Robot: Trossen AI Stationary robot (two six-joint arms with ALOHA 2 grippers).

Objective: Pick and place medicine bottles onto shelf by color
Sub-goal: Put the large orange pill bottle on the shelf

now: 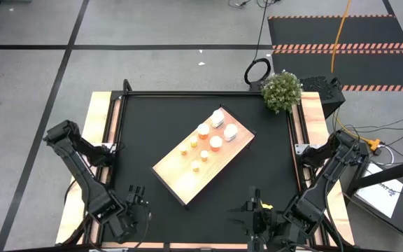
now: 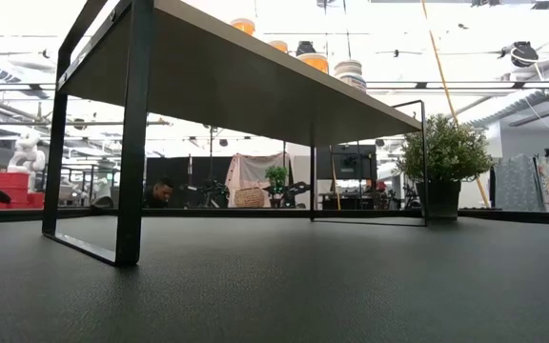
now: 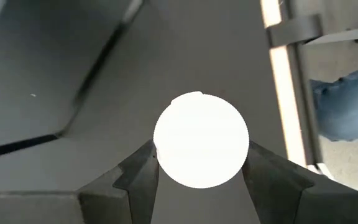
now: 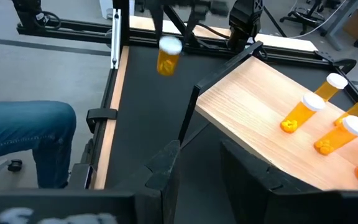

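Black mat (image 1: pixel 152 133) | pale-wood shelf (image 1: pixel 180 175) diagonal | plant (image 1: pixel 282 91) at corner

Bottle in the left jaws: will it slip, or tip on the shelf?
The bottle looks round and smooth, pinched at two sides, so it may twist or slip. Taller than wide, it could tip if released tilted on the shelf, then probably roll.

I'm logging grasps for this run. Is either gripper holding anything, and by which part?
The left gripper holds an orange bottle by its white cap. The right gripper holds nothing.
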